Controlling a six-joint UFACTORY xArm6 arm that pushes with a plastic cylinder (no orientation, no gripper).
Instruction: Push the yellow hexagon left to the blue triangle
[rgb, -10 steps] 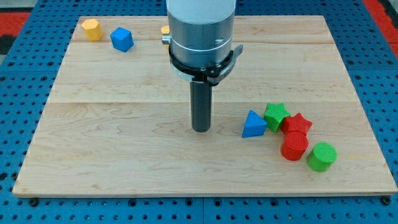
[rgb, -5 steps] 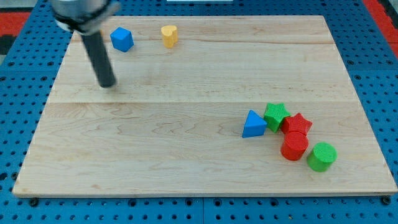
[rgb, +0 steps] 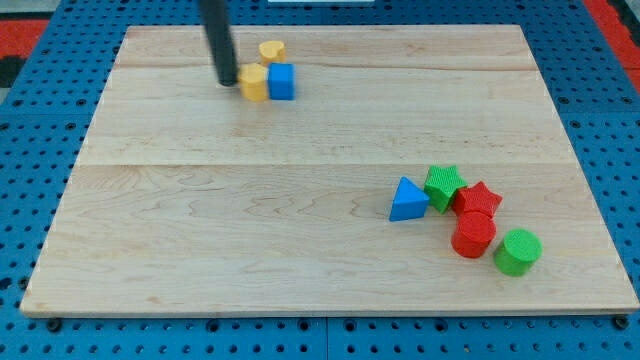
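The yellow hexagon lies near the view's top, left of centre, touching a blue cube on its right. My tip is just left of the yellow hexagon, touching or nearly touching it. The blue triangle lies at the view's lower right, far from the hexagon and from my tip.
A small yellow heart-shaped block sits just above the hexagon and the cube. Beside the blue triangle cluster a green star, a red star, a red cylinder and a green cylinder. The wooden board rests on a blue pegboard.
My tip swept from the board's middle to the far left, then right along the top. The yellow hexagon and the blue cube have been pushed right, under the yellow heart.
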